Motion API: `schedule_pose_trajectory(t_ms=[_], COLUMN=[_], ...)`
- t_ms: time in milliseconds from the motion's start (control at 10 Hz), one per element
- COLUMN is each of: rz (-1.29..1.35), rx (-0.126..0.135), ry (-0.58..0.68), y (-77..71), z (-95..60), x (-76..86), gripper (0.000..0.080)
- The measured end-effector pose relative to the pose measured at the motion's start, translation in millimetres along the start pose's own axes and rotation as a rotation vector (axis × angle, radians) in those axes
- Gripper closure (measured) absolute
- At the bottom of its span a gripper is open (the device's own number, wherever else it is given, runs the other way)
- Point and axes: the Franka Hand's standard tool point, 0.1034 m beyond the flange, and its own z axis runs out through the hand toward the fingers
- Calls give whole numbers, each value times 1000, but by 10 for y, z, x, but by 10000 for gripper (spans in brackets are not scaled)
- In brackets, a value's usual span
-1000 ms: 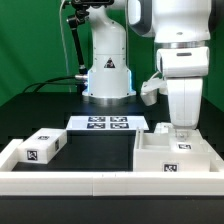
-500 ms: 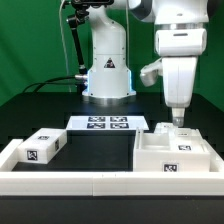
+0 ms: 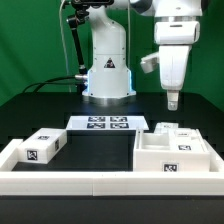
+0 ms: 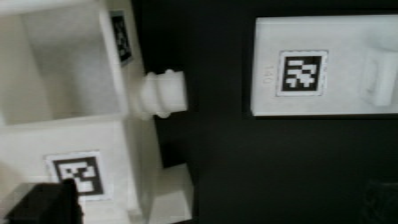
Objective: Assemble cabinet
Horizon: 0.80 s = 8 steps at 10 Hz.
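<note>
Wrist view is blurry and crops my fingers (image 4: pixel 43 205) to the frame corners: one dark tip is clear, the other is only a dim smudge. From that, my claw (image 3: pixel 173 102) reads as spread wide with nothing in it. The cabinet box (image 3: pixel 170 152) sits on the table (image 3: pixel 100 152) below the claw with a clear gap between; a second cabinet part (image 3: pixel 42 146) lies well off to the exterior view's left.
</note>
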Motion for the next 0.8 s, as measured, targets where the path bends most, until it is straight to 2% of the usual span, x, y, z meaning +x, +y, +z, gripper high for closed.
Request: schedule_pose_trajectory(t_ms=[400, 800], rz=[14, -8], rx=[3, 3], ry=[3, 36], y=[37, -429], z=[48, 304], x=[-20, -42], gripper=[2, 2])
